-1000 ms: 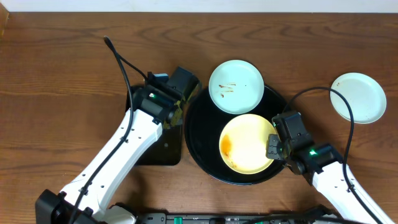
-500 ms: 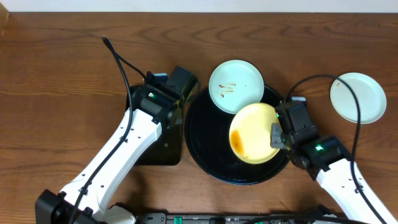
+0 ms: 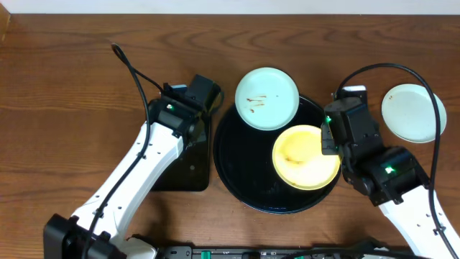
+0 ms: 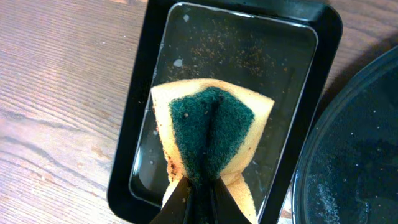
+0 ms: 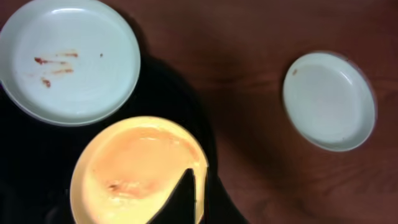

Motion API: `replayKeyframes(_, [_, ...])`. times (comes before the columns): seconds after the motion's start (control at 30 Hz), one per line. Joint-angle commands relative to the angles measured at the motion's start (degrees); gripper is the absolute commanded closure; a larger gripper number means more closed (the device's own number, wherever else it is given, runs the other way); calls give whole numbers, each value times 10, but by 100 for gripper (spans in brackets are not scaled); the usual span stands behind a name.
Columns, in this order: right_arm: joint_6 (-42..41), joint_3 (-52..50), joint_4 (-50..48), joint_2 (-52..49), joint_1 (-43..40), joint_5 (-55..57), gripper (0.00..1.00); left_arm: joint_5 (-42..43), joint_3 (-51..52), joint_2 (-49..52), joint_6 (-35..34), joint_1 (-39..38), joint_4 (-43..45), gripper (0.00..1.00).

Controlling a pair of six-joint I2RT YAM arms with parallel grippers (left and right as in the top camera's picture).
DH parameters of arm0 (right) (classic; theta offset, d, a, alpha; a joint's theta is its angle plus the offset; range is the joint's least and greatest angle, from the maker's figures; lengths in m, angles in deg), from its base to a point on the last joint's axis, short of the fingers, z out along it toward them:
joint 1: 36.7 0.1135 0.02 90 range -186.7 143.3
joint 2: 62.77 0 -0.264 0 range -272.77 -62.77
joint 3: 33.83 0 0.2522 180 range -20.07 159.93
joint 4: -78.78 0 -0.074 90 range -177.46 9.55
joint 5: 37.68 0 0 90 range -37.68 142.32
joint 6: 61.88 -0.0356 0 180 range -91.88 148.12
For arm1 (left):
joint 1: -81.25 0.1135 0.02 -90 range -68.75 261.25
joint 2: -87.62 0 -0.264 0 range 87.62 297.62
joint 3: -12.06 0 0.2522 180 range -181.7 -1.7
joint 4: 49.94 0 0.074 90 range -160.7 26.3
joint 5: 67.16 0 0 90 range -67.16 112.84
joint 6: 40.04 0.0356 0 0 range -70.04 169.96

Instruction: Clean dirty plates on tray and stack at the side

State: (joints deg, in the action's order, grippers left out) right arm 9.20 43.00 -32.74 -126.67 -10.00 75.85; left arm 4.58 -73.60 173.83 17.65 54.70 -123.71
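Right pincer (image 5: 196, 179) hovers narrow well above the faintly smeared yellow plate (image 5: 124, 168), not gripping it, that plate lying on the round tray (image 3: 241, 165), while left pincer (image 4: 199, 186) clamps the sponge (image 4: 211, 134) over the rectangular tray (image 4: 317, 62); wiping appears due, requiring the sponge brought across.

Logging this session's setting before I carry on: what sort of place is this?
Likely a lab bench staged as a dishwashing station, not a real kitchen: a wood-grain tabletop, a scouring sponge over a small rectangular tray, and a sauce-smeared mint plate and yellow plate at a round black tray.
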Motion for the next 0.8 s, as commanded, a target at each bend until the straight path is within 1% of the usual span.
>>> replayKeyframes(0.0, [-126, 8, 33, -1, 3, -63, 80, 3, 5, 8, 13, 4, -1, 93])
replayKeyframes(0.03, [-164, 6, 45, -4, 1, -71, 75, 3, 5, 9, 14, 4, -1, 93])
replayKeyframes(0.07, [-206, 4, 59, -8, -1, -77, 59, 5, 5, 10, 19, 5, 0, 93])
replayKeyframes(0.1, [-234, 1, 69, -13, -2, -84, 48, 8, 5, 12, 23, 5, 2, 93])
replayKeyframes(0.13, [-246, -3, 74, -18, -3, -94, 39, 11, 5, 14, 24, 5, 3, 92])
replayKeyframes(0.17, [-250, -7, 77, -24, -3, -105, 33, 11, 5, 17, 23, 5, 4, 92])
replayKeyframes(0.2, [-250, -11, 77, -30, -3, -116, 41, 11, 5, 19, 23, 5, 4, 93])
replayKeyframes(0.27, [-261, -22, 77, -44, -3, -123, 74, 11, 5, 24, 23, 5, 5, 93])
replayKeyframes(0.3, [-275, -30, 77, -52, -3, -123, 76, 11, 5, 26, 23, 5, 5, 92])
replayKeyframes(0.37, [-296, -50, 72, -70, -3, -123, 67, 11, 5, 31, 23, 5, 6, 93])
replayKeyframes(0.47, [-316, -84, 54, -98, -11, -123, 59, 12, 5, 37, 24, 5, 6, 93])
replayKeyframes(0.6, [-319, -120, 26, -130, -38, -129, 59, 12, 5, 39, 32, 5, 12, 92])
replayKeyframes(0.77, [-318, -125, 25, -153, -99, -134, 56, 13, 5, 39, 43, 5, 21, 93])
